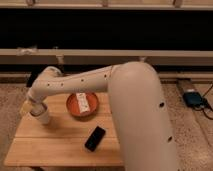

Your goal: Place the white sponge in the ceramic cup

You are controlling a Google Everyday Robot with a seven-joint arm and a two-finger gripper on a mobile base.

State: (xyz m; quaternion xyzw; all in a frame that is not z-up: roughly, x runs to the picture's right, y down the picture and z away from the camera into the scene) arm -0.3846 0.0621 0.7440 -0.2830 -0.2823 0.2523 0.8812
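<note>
The white sponge (84, 102) lies in the shallow orange dish (75, 108) at the back middle of the wooden table. The ceramic cup (42, 118) stands upright at the table's back left. My gripper (37, 108) is at the end of the white arm, right over the cup's rim and covering its top. The sponge is about a dish-width to the right of the gripper.
A flat black phone (95, 138) lies on the wooden table (55, 147) in front of the dish. My large white arm (140, 115) covers the table's right side. A dark wall with ledges runs behind. A blue object (191, 97) lies on the floor at right.
</note>
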